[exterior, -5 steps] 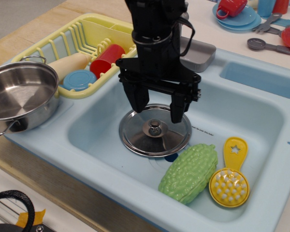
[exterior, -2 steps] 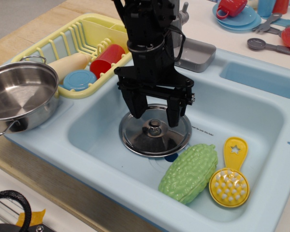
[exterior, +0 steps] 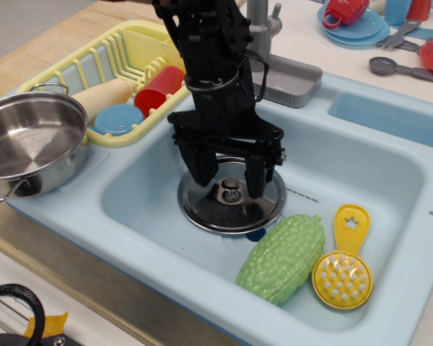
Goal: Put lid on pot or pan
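Note:
The steel lid [exterior: 231, 207] lies flat on the bottom of the light blue sink [exterior: 166, 245], its small knob [exterior: 232, 192] pointing up. My black gripper [exterior: 229, 180] hangs straight down over it, open, with one finger on each side of the knob and the tips just above the lid. It holds nothing. The shiny steel pot [exterior: 30, 143] with wire loop handles stands empty on the sink's left rim, well to the left of the gripper.
A green bumpy toy vegetable [exterior: 283, 257] and a yellow scrub brush [exterior: 342, 270] lie in the sink at the right. A yellow dish rack [exterior: 105, 65] behind the pot holds a red cup [exterior: 159, 88] and a blue plate [exterior: 118, 118]. A grey faucet base [exterior: 292, 79] stands behind the gripper.
My gripper has come down and slightly left toward the lid, so its open fingers now straddle the knob. The lid and the pot have not moved.

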{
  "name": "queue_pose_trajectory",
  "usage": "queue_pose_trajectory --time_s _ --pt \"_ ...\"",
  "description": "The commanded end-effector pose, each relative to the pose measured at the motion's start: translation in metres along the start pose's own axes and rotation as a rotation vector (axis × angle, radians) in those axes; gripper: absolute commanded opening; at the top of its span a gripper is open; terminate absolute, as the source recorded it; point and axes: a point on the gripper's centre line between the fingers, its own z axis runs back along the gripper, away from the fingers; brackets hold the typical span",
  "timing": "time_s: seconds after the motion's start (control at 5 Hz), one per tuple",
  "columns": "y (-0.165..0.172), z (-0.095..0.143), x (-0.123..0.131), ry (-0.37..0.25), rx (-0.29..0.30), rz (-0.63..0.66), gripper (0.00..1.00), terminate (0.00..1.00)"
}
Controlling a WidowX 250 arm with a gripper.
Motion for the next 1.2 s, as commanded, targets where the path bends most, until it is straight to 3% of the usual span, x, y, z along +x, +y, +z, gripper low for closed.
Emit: queue_pose_trajectory --time_s 0.0,0.2,0.6,1.0 --pt "0.005 -0.004 0.0 -0.017 -0.012 0.028 1.0 0.0" --pt "0.006 -0.008 -0.004 0.002 -0.023 0.047 0.0 0.0" --pt "-0.007 0.011 -0.007 -0.032 0.017 0.027 0.0 0.0" --pt "-0.024 0.057 0.002 -0.063 0.1 0.02 0.0 0.0"
